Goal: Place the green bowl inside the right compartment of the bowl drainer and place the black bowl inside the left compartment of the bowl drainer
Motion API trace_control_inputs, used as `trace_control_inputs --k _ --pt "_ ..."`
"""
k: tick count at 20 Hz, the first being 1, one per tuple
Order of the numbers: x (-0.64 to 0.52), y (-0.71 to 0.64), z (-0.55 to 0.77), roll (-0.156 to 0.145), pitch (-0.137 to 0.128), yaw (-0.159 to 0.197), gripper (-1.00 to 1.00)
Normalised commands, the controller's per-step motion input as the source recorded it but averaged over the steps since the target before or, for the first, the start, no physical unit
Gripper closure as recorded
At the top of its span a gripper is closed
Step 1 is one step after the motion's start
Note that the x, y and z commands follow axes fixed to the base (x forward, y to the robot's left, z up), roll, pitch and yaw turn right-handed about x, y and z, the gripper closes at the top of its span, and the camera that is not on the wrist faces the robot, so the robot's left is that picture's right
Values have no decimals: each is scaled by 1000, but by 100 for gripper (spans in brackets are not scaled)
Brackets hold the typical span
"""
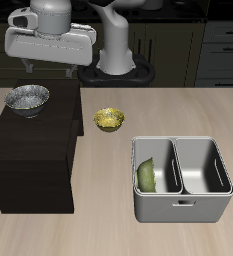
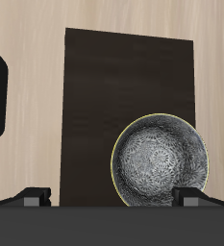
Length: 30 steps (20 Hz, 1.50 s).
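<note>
We see a light wooden table (image 1: 108,235). On it stands a dark, blocky cabinet (image 1: 28,150), and well apart from that, near the front edge, the grey bowl drainer (image 1: 181,209) with its two deep wells. The green bowl (image 1: 148,176) leans on edge inside one well, the left compartment; the other well holds nothing. The black bowl (image 1: 28,98), speckled silver-grey, sits on the cabinet's top toward its back. A small yellow-gold bowl (image 1: 108,120) rests on the table between cabinet and drainer. Our gripper (image 2: 112,197) hangs high above the black bowl, fingers (image 2: 35,196) spread wide and touching nothing.
</note>
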Motion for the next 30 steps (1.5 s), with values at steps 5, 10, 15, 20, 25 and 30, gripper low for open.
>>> trace_control_inputs --k 5,10,15,20,25,30 --pt "-38 -159 -297 -16 29 -26 -100" --pt "-100 -34 -313 8 20 5 -100" --pt "-77 28 -244 9 15 -17 -100" --pt "-31 -14 -256 -1 23 -4 -100" --pt "-29 31 -328 15 35 -1 -100" --pt "34 -21 -141 2 9 -8 100"
